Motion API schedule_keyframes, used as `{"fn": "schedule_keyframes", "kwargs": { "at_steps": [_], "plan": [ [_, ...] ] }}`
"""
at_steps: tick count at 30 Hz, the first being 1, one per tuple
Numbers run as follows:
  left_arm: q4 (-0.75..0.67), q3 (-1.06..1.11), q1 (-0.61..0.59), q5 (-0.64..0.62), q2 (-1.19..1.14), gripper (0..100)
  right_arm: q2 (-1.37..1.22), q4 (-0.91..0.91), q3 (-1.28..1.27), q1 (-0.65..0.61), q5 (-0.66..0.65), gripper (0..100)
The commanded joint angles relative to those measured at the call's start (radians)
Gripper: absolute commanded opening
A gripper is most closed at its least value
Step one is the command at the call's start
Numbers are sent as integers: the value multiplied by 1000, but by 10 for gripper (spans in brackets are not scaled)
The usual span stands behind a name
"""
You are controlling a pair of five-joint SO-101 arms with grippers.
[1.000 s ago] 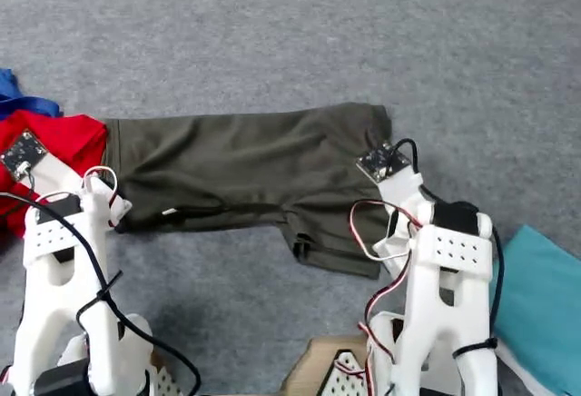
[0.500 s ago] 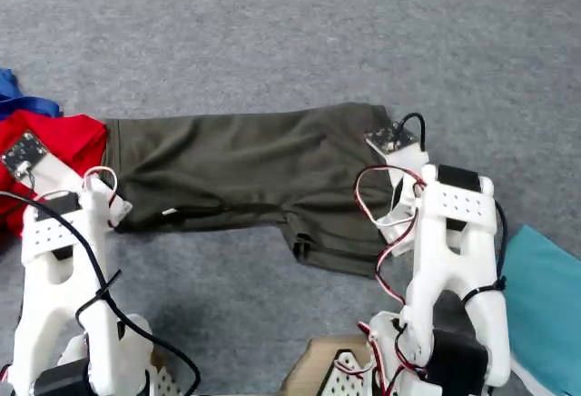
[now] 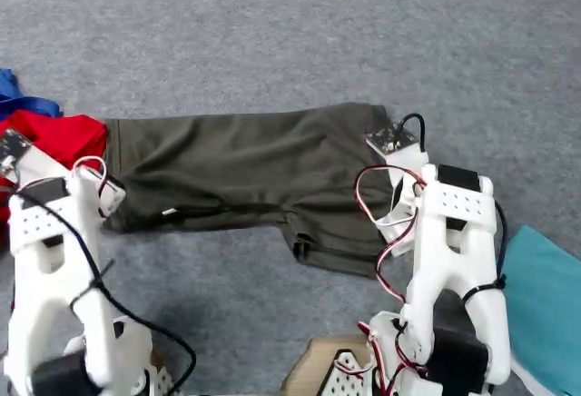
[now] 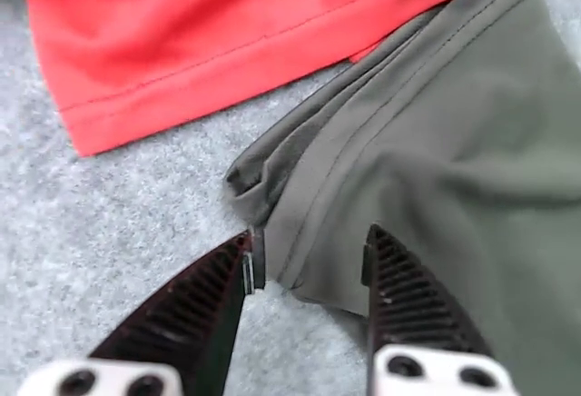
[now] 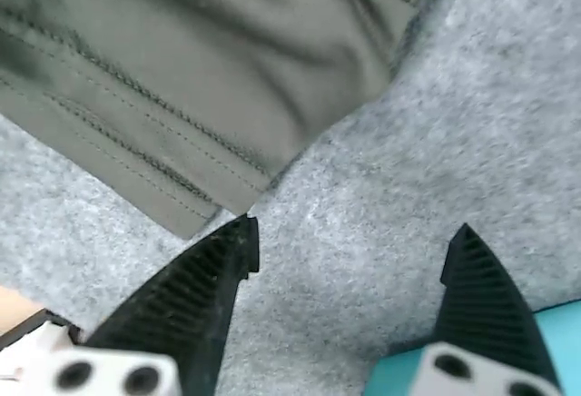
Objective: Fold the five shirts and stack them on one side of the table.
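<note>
Olive-green shirt point(image 3: 245, 169) is spread at the centre of the grey surface point(image 3: 272, 42), flanked at nine o'clock by a red shirt point(image 3: 54, 137). The left tool point(image 4: 309, 251) is held half-parted over its hem. The right tool point(image 5: 354, 232) is spread wide beside its four-o'clock corner.

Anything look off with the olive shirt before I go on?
Yes. The olive shirt is folded unevenly: a sleeve sticks out past its near edge by the right arm, and the corner beside the red shirt is bunched up.
</note>
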State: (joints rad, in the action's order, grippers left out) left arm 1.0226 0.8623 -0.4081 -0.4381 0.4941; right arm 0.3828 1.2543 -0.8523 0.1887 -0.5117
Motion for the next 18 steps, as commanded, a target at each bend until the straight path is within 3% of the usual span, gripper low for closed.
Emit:
{"fn": "schedule_keyframes", "kwargs": {
  "at_steps": [1,8,14,18],
  "plan": [
    [-2,-77,-11,5,-147,190,-2,-14,35,5,0,328],
    [-9,-173,-14,5,-429,185,-2,-35,39,-1,-2,328],
    [-11,-183,-14,5,-443,183,-2,-37,38,-1,0,328],
    [15,-222,-14,11,-443,122,-2,-34,38,-1,0,328]
  ]
}}
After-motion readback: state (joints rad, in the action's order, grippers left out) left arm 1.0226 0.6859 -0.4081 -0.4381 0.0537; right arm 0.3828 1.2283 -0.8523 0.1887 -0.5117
